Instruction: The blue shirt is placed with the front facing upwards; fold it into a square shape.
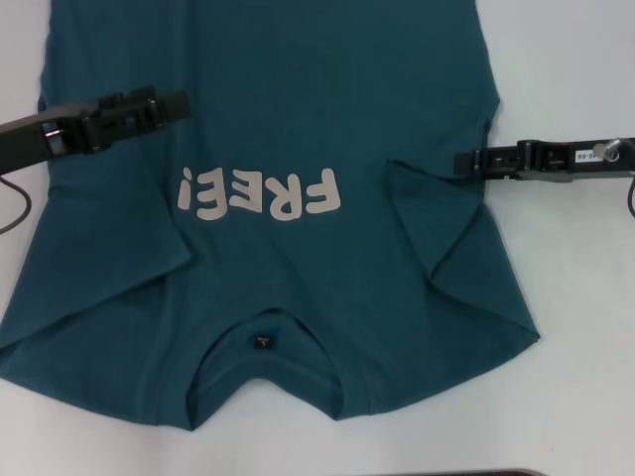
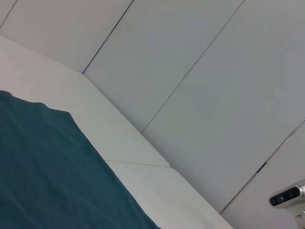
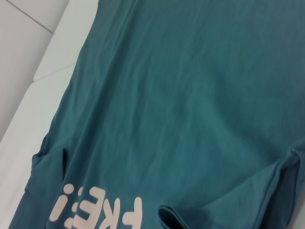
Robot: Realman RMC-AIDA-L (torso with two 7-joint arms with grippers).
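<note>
The blue shirt [image 1: 298, 99] lies spread front-up on the white table [image 1: 575, 59], its collar and dark neck label [image 1: 263, 342] toward me. The off-white "FREE!" print [image 1: 260, 193] reads upside down. Both sleeves are folded inward over the body, one on the left [image 1: 149, 248] and one on the right [image 1: 437, 218]. My left gripper [image 1: 179, 104] hovers over the shirt's left side, above the print. My right gripper [image 1: 461, 162] is at the shirt's right edge by the folded sleeve. The right wrist view shows the shirt [image 3: 190, 95] and its print [image 3: 95, 210]. A corner of the shirt [image 2: 47, 171] shows in the left wrist view.
Bare white table [image 1: 585, 297] borders the shirt on both sides. A thin cable [image 1: 15, 203] loops off the left arm. In the left wrist view, wall panels [image 2: 200, 71] rise behind the table's edge [image 2: 119, 138], with a small camera unit [image 2: 288, 195] beyond.
</note>
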